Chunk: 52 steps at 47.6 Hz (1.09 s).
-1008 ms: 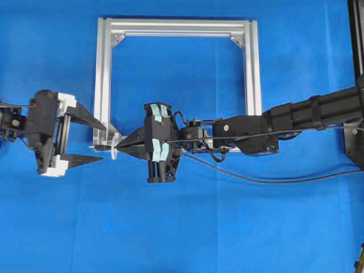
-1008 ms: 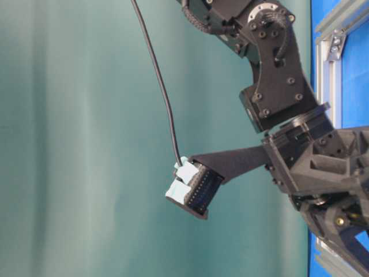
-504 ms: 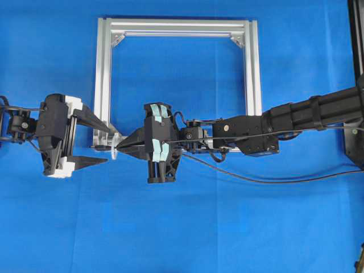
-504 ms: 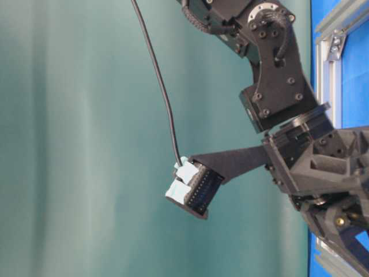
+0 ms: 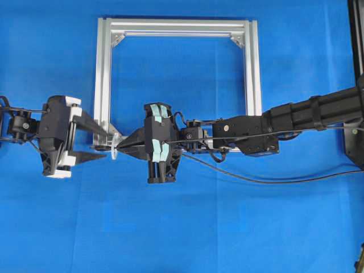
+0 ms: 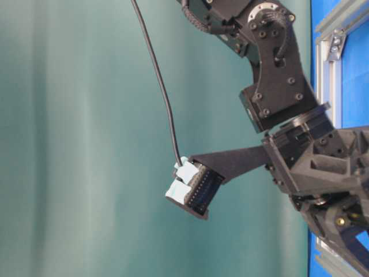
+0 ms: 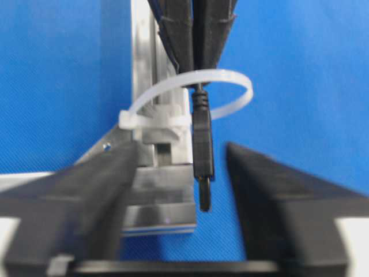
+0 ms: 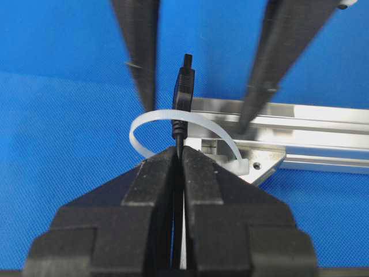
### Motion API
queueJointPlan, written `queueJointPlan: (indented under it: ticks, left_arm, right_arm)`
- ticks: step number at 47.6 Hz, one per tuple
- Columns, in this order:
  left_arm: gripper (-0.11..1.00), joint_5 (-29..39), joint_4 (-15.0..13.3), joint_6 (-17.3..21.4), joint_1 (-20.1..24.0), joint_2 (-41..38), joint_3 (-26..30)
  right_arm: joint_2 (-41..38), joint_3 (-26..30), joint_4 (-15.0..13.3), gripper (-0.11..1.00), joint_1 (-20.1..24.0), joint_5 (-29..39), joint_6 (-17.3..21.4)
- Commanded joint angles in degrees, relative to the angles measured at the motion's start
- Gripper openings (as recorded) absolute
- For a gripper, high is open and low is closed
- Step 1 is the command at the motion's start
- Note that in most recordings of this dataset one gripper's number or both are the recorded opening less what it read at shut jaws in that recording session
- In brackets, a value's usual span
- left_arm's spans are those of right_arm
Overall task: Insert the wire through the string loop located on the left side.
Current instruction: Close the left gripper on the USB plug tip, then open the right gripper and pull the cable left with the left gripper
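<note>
With the slim black wire's plug (image 7: 203,156) through the white string loop (image 7: 228,95), clamped by the right gripper (image 8: 180,158), the left gripper (image 7: 183,167) has half-closed around it, not yet touching.

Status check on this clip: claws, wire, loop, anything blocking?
Right claw shut on wire, plug through loop. Left claw open, fingers either side of plug, not gripping. Nothing blocking.
</note>
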<state>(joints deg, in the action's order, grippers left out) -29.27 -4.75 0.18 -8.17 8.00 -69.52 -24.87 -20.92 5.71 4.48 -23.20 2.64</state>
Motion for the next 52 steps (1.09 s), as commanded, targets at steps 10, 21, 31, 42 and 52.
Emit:
queueJointPlan:
  ticks: [10,21,31,42,52]
  left_arm:
    - [0.07,0.0,0.09,0.0,-0.18,0.26,0.97]
    - [0.07,0.0,0.09,-0.44,-0.18,0.44,0.7]
    - [0.07,0.0,0.09,-0.53,-0.18,0.53,0.62]
    - [0.07,0.0,0.09,-0.53,-0.18,0.62,0.53]
    - [0.07,0.18,0.09,-0.53,-0.18,0.79,0.26]
  right_arm:
    - [1.14,1.14,-0.97,-0.04,-0.09,0.97,-0.18]
    - [1.23,1.14,-0.97,-0.04,-0.26,1.32,-0.18]
    - [1.32,1.14,-0.7,0.05,-0.26,1.14,0.09]
    - [1.85,0.79,0.18,0.66,-0.26,1.05,0.26]
    - [1.85,0.7,0.26,0.91,-0.26,1.14,0.26]
